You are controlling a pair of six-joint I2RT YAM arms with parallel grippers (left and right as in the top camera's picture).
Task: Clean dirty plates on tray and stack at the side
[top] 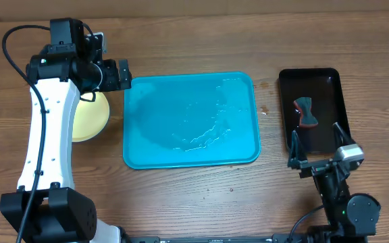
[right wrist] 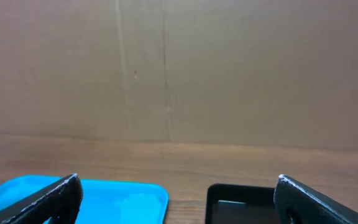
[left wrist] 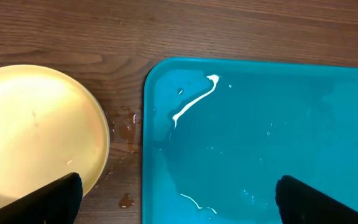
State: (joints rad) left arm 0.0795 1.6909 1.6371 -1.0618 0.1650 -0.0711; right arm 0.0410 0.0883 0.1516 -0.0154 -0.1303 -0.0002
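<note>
tray (top: 154, 101) bare of plates, wet film and pale streaks on it. yellow plate (left wrist: 36, 130) lies on counter (left wrist: 73, 31) just left of tray, rims near but apart, drops between (cannot tell how many plates sit beneath it). left pincer (left wrist: 178, 183) released, jaws wide, above the tray's left edge. right pincer (top: 317, 140) released too, over near end of black tray (top: 286, 81) holding a sponge (top: 306, 111). judgement: plate light, stiff, slick while wet; grip the thin rim. open counter behind and ahead; tray's raised rim is the edge to clear.

Wet turquoise tray (top: 191, 120), yellow plate (top: 92, 118) beside
</note>
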